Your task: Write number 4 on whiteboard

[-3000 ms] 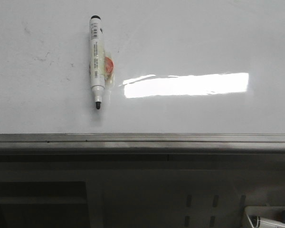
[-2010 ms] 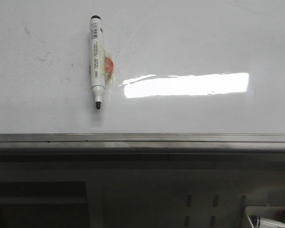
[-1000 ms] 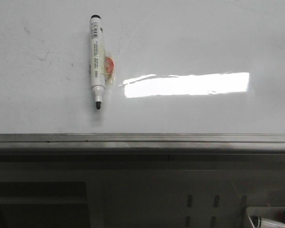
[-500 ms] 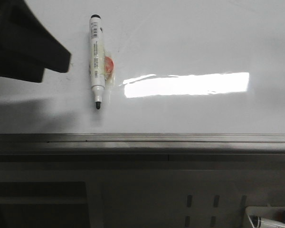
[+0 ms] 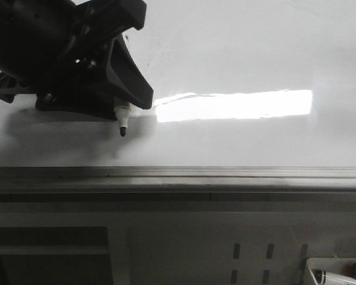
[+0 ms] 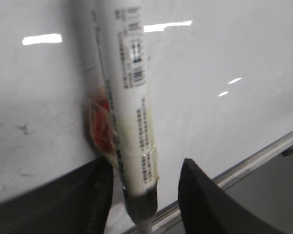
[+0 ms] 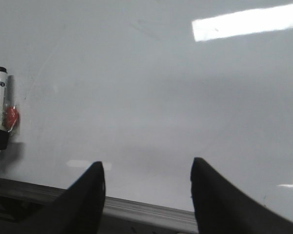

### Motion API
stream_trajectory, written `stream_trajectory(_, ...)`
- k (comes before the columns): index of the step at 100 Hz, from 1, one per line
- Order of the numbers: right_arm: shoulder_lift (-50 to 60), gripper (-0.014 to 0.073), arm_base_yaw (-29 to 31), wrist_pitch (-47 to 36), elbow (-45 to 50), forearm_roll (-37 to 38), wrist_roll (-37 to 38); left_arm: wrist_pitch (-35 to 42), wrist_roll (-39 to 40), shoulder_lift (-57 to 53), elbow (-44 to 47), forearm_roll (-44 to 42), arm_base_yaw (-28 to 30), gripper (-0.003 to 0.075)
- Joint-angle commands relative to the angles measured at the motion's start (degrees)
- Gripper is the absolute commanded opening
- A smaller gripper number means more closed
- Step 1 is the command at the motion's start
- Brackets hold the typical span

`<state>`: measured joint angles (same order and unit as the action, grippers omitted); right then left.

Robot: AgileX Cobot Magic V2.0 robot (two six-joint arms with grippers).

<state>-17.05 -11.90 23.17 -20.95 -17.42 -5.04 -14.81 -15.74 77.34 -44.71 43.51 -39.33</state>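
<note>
left pincer (image 6: 145, 195) astride marker (image 6: 132, 112), whiteboard (image 5: 255, 53)

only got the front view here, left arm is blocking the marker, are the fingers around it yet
Observer: Yes. In the left wrist view the marker sits between the open left gripper fingers, not yet pinched.
Operator: anything stuck to the marker
Observer: A red piece sits against the barrel, under what looks like clear tape.
Operator: right arm doing anything
Observer: The right gripper is open over bare whiteboard, apart from the marker.
</note>
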Motion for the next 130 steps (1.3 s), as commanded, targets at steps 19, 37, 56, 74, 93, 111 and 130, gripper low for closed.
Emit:
stream_trajectory(19, -0.90, 0.0352, -0.08, -4.59, -2.14, -0.39, -1.55, 2.03, 0.32, 0.85, -1.27, 0.21, 0.09, -0.0017)
stream_trajectory(37, -3.96, 0.0352, -0.34, 5.37, -9.62, -0.39, -12.31, -0.39, -4.82, -0.99, -2.17, -1.96, -0.12, -0.0020)
stream_trajectory(56, -14.24, 0.0352, -5.38, 17.13, -21.00, -9.63, -30.38, -21.50, -27.59, -3.42, -8.10, -6.03, -0.15, -0.0020)
stream_trajectory(74, -23.47, 0.0353, -18.11, 17.40, -26.19, -15.88, -45.15, -33.67, -41.93, -4.76, -12.69, -9.25, -0.15, -0.0020)
stream_trajectory(93, -31.14, 0.0353, -28.87, 12.36, -28.29, -14.77, -47.59, -37.11, -57.42, -6.85, -13.04, -8.94, -0.15, -0.0020)
stream_trajectory(111, -36.53, 0.0353, -32.20, 7.60, -31.49, -14.65, -47.59, -39.77, -62.74, -8.47, -13.04, -8.52, -0.15, -0.0020)
stream_trajectory(130, -40.35, 0.0353, -34.94, 10.17, -33.99, -14.65, -48.11, -40.05, -62.85, -8.72, -13.13, -7.40, -0.15, -0.0020)
